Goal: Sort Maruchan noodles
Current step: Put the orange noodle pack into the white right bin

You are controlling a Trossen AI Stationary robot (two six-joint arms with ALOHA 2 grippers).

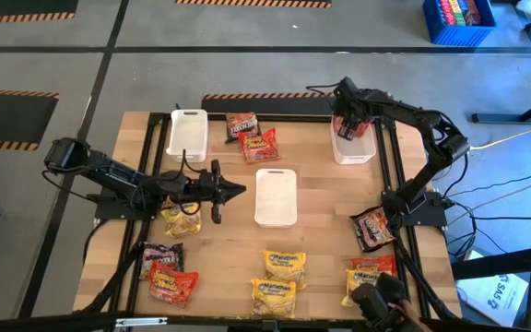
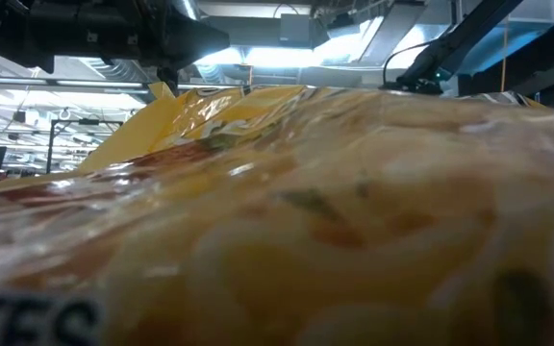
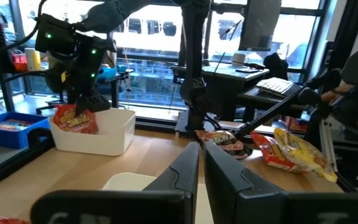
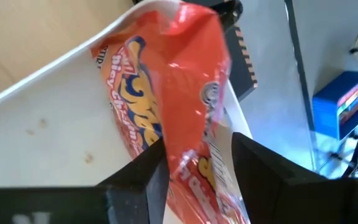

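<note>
My right gripper [image 1: 349, 124] is over the far right white tray [image 1: 354, 152], shut on a red Maruchan noodle packet [image 3: 74, 118]. My left gripper [image 1: 236, 191] is shut on nothing and points level toward the table's right, just left of the middle white tray [image 1: 276, 196]. The other packets lie flat on the table. A dark one [image 1: 241, 122] and a red one [image 1: 259, 145] are at the far middle, and a yellow one [image 1: 181, 219] is under the left arm. Several more lie along the near edge, one of them [image 2: 306, 211] filling the low view. My right gripper pinches the red packet between its two fingers at the packet's upper end [image 4: 188, 165], one finger [image 4: 143, 177] on each flat face. The fingers slant down from above. The packet hangs tilted below them into the tray [image 4: 36, 124]; I cannot tell whether it touches the tray's floor.
A third white tray [image 1: 187, 134] stands at the far left of the table. A dark packet [image 1: 373, 228] lies by the right arm's base. A blue crate [image 1: 457, 20] stands on the floor beyond the table. Bare wood shows between the middle tray and the near packets.
</note>
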